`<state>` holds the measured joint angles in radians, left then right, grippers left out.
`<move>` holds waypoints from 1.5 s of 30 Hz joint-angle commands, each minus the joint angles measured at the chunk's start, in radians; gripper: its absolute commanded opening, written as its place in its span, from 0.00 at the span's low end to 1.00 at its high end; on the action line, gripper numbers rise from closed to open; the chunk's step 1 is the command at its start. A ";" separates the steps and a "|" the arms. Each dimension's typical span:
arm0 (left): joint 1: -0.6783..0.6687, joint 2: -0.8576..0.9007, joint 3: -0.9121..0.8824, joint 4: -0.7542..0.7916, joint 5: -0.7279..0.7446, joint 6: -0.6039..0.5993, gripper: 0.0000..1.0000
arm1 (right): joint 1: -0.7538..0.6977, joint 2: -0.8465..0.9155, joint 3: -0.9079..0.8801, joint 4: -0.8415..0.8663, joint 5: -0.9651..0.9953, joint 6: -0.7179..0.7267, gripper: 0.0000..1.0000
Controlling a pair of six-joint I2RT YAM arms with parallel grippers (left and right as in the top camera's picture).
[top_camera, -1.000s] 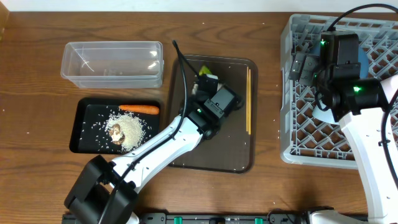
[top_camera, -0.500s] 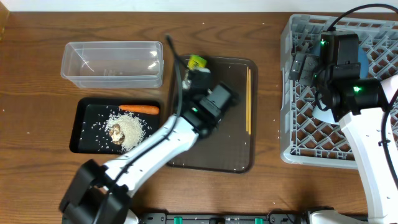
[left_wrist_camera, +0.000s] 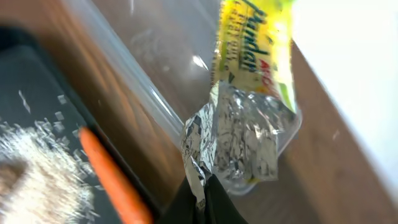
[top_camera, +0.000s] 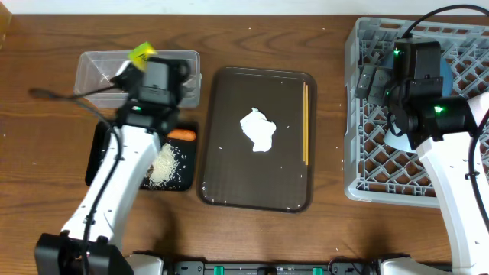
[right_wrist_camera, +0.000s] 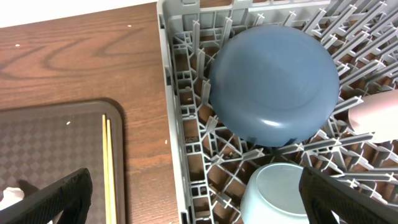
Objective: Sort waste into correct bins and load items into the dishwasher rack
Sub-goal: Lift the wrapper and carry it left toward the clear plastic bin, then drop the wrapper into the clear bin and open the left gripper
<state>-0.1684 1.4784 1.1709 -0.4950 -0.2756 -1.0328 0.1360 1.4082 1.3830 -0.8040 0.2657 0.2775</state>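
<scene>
Wrapper (left_wrist_camera: pixel 247 127) seemingly above clear tub (top_camera: pixel 98 70)

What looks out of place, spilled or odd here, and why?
A white crumpled patch lies in the middle of the brown serving tray; paper or spill, I cannot tell. Loose rice grains are scattered across the black tray beside the carrot. The chopsticks lie on the serving tray, not in the rack.
</scene>
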 commanded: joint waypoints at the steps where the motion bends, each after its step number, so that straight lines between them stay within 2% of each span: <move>1: 0.041 0.026 0.004 0.021 0.129 -0.246 0.06 | -0.004 -0.003 0.010 -0.001 0.014 -0.009 0.99; 9: 0.057 0.058 0.004 0.138 0.130 -0.299 0.06 | -0.004 -0.003 0.010 -0.001 0.015 -0.009 0.99; 21: 0.063 0.099 0.004 0.138 0.079 -0.395 0.06 | -0.004 -0.003 0.010 -0.001 0.015 -0.009 0.99; 23: 0.063 0.102 0.004 0.143 0.076 -0.395 0.23 | -0.004 -0.003 0.010 -0.001 0.015 -0.009 0.99; 25: 0.063 0.102 0.004 0.146 0.076 -0.394 0.24 | -0.004 -0.003 0.010 -0.001 0.015 -0.009 0.99; 26: 0.063 0.102 0.004 0.147 0.076 -0.394 0.34 | -0.004 -0.003 0.010 -0.001 0.014 -0.009 0.99; 28: 0.063 0.102 0.004 0.150 0.074 -0.394 0.60 | -0.004 -0.003 0.010 -0.001 0.014 -0.009 0.99; 31: 0.063 0.102 0.004 0.150 0.073 -0.392 0.67 | -0.004 -0.003 0.010 -0.001 0.014 -0.009 0.99; 32: 0.063 0.102 0.004 0.150 0.073 -0.373 0.74 | -0.004 -0.003 0.010 -0.001 0.014 -0.009 0.99; 35: 0.063 0.097 0.004 0.150 0.074 -0.309 0.78 | -0.004 -0.003 0.010 -0.001 0.014 -0.009 0.99; 37: 0.063 0.082 0.004 0.150 0.074 -0.239 0.79 | -0.004 -0.003 0.010 -0.001 0.015 -0.009 0.99; 41: 0.061 0.002 0.004 0.150 0.098 -0.086 0.88 | -0.004 -0.003 0.010 -0.001 0.014 -0.009 0.99; 45: 0.043 -0.115 0.004 0.149 0.231 0.108 0.90 | -0.004 -0.003 0.010 -0.001 0.015 -0.009 0.99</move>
<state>-0.1143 1.4696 1.1702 -0.3473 -0.1394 -1.1282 0.1360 1.4082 1.3830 -0.8036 0.2657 0.2775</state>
